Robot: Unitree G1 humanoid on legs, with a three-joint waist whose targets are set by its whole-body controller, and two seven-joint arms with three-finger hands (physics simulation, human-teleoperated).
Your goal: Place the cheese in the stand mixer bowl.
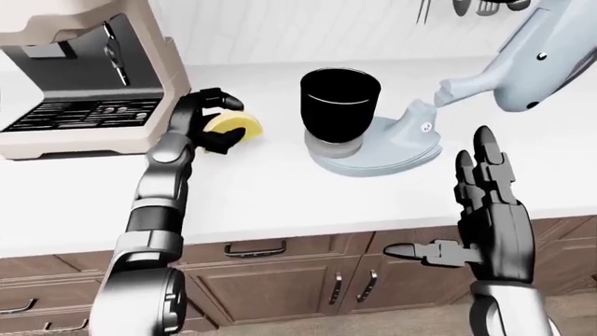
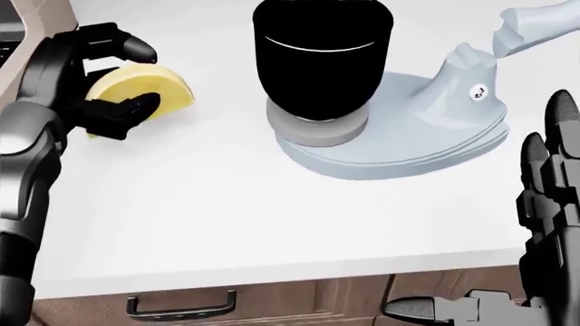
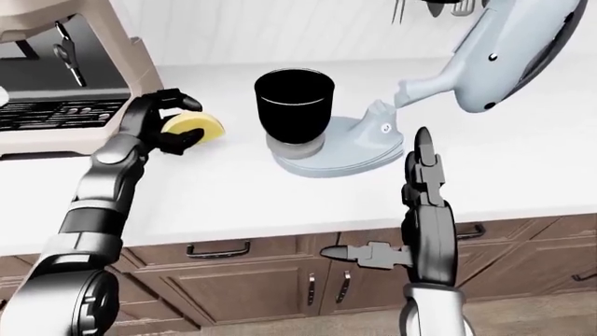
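Note:
A yellow wedge of cheese (image 2: 149,89) lies on the white counter (image 2: 209,210), left of the stand mixer. My left hand (image 2: 111,78) has its fingers closed round the cheese, one finger above and the thumb below. The black mixer bowl (image 2: 323,58) stands on the pale blue mixer base (image 2: 426,136), with the mixer head (image 1: 546,63) tilted up at the upper right. My right hand (image 1: 485,203) is open, fingers upright and thumb out, over the counter's near edge, right of the mixer and empty.
A beige espresso machine (image 1: 84,84) stands at the left, close behind my left hand. Wooden cabinet drawers and doors (image 1: 280,273) run under the counter edge. Utensils hang on the wall at the top right (image 1: 467,7).

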